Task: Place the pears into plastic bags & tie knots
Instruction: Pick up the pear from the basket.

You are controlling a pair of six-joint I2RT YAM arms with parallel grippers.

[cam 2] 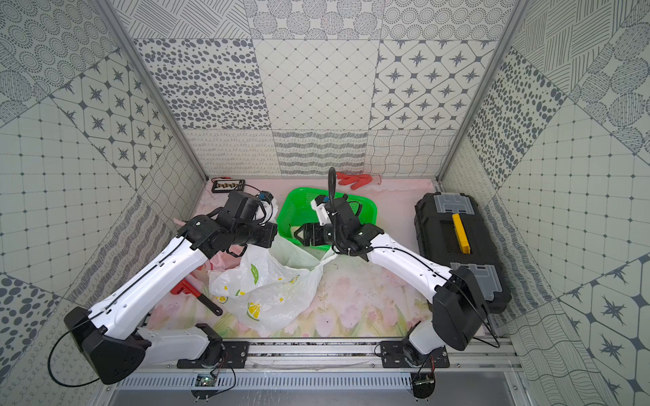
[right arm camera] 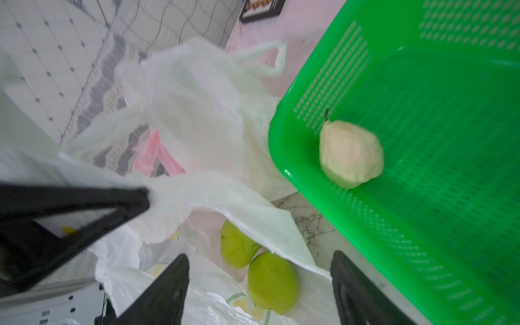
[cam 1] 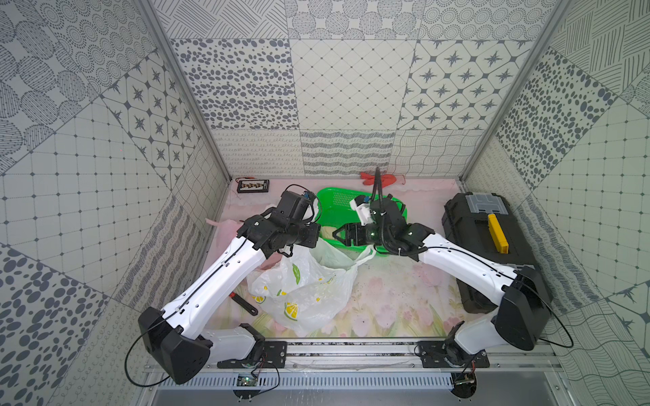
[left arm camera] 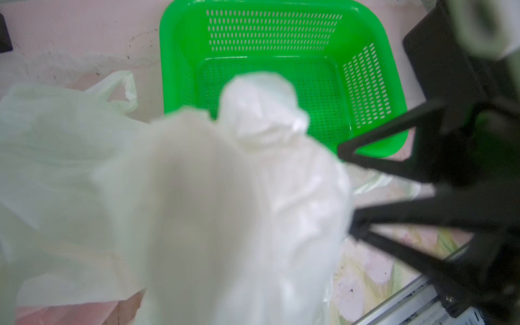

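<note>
Pinching the lemon-print bag [cam 1: 302,291] by its rim in the left claw [cam 1: 314,238], pressed together. Holding the right claw [right arm camera: 259,254] spread, empty, over the bag's mouth; below it, two green pears [right arm camera: 271,281] inside; beside it, one cream pear [right arm camera: 351,154] in the green basket [right arm camera: 450,197].

bright, even light (soft shadows), wide-angle edge distortion, blurry plastic bag [left arm camera: 197,213]

The lemon-print bag [cam 1: 302,295] sits crumpled on the desk [cam 1: 387,298], mouth open, with two smooth green pears [right arm camera: 239,247] [right arm camera: 272,282] side by side inside. A pale bumpy pear [right arm camera: 351,153] lies on its side in the green basket [right arm camera: 450,197]. A pink bag [right arm camera: 157,157] lies crumpled beside the lemon-print one.
</note>
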